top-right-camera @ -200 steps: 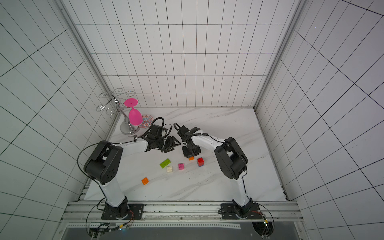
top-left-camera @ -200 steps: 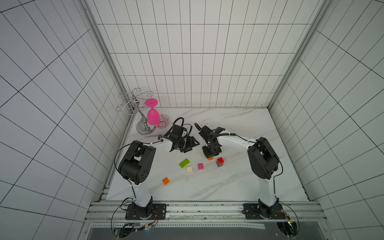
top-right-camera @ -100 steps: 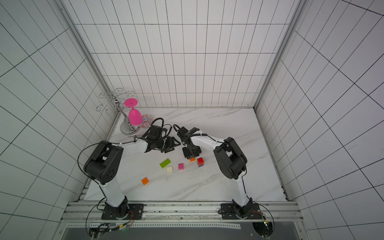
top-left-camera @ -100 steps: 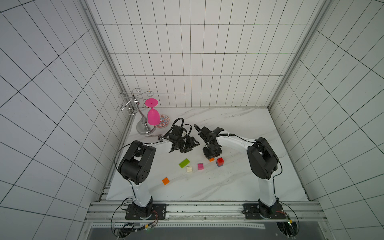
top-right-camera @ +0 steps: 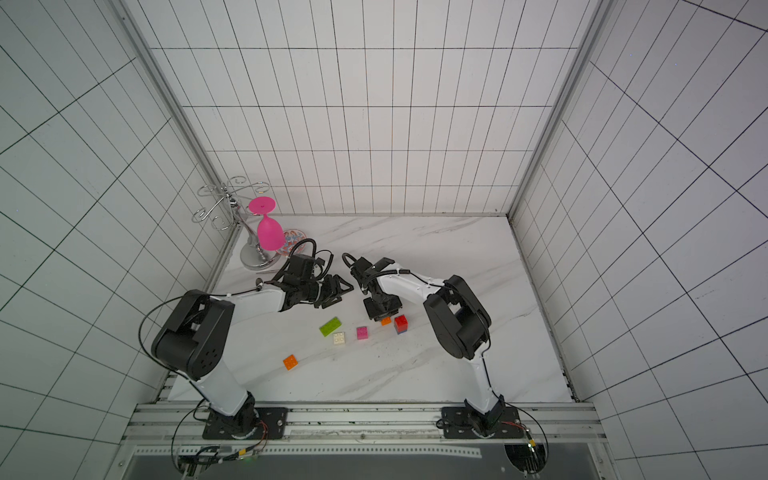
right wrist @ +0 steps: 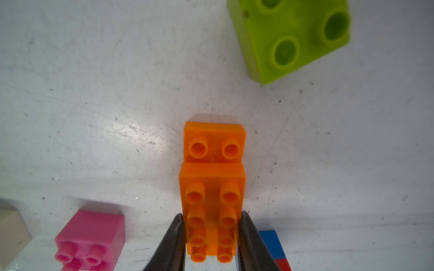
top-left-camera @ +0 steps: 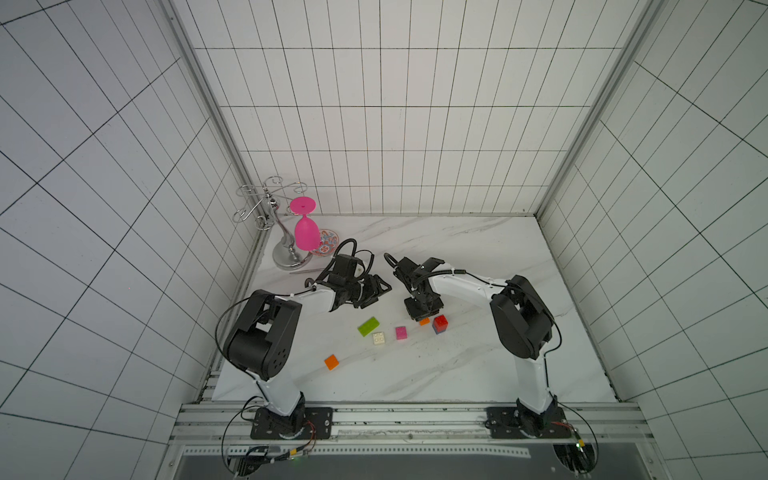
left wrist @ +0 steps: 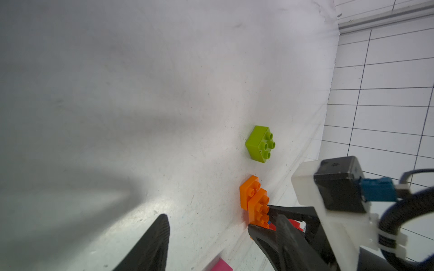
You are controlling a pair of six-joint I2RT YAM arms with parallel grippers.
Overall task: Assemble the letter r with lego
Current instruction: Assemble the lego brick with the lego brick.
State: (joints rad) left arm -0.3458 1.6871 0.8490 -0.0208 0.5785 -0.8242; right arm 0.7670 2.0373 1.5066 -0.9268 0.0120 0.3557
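In the right wrist view, the frame cuts off the lime green brick (right wrist: 288,35), the blurred pink brick (right wrist: 90,239) and the cream brick (right wrist: 11,227). The gripped end of the joined orange bricks (right wrist: 212,187) is in frame between the fingers (right wrist: 172,244) of the right gripper (right wrist: 211,214), and one finger covers most of the blue and red stack (right wrist: 271,241). In both top views that gripper hides nearly all of the orange bricks. At the far left corner of the marble surface (top-left-camera: 478,257), a small dish (top-left-camera: 329,243) sits partly behind the pink goblet (top-left-camera: 306,232).

Pink goblet (top-left-camera: 306,232) hangs (bowl down) from a wire rack (top-left-camera: 286,258), beside a dish (top-left-camera: 329,243).
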